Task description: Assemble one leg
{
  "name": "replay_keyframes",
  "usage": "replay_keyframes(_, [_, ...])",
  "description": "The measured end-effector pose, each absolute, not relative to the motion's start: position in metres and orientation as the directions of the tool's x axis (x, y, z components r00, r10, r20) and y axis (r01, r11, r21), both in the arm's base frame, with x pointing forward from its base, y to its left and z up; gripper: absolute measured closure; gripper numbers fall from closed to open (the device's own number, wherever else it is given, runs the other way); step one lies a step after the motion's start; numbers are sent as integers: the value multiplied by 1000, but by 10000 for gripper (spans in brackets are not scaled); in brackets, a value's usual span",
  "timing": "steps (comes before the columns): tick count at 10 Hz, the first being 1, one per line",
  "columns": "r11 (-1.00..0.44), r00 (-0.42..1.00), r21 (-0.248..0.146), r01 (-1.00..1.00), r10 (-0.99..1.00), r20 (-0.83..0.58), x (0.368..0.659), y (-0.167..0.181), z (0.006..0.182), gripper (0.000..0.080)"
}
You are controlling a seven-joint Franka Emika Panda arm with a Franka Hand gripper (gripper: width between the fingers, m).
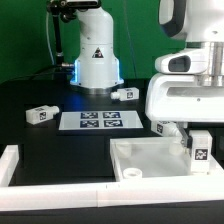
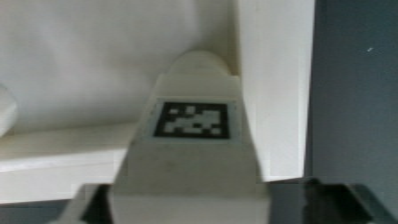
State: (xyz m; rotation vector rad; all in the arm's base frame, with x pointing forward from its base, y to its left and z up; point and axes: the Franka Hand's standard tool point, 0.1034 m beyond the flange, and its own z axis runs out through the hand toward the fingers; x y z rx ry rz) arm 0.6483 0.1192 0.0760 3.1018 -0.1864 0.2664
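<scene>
A: Going across the exterior view from its left, what do we have? One loose leg lies on the dark worktop, well apart from everything we are working on. Just beside it, toward the middle, sits the marker board.

B: Behind that board another loose leg lies near the white robot base. Neither of those two has been fitted, so we judge them as spare for this step.

A: Further toward the exterior view's right we see the tabletop, lying flat with its rim up. A short round stub stands at its near corner; we cannot tell whether that is a fitting or part of the moulding.

B: And at the far right, our open fingers stand around the upright leg, tag facing the camera, over the tabletop's right side.

A: The wrist view agrees: the leg fills the frame, tag in the centre, the dark fingers standing open at the edge of the picture.

B: So we judge pickup done and carrying done. The screw tip is set in the corner; turning it in is left.
</scene>
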Motion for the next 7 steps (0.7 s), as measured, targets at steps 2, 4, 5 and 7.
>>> replay_keyframes(2, [-979,964,0,-206,-203,172,649,117,76,512])
replay_keyframes(4, [-939,925,-22,-342,-341,170,648,114,76,512])
replay_keyframes(5, [-902,888,-36,-430,-429,167,648,113,75,512])
replay_keyframes(7, [-743,733,-82,-664,-669,127,646,106,73,512])
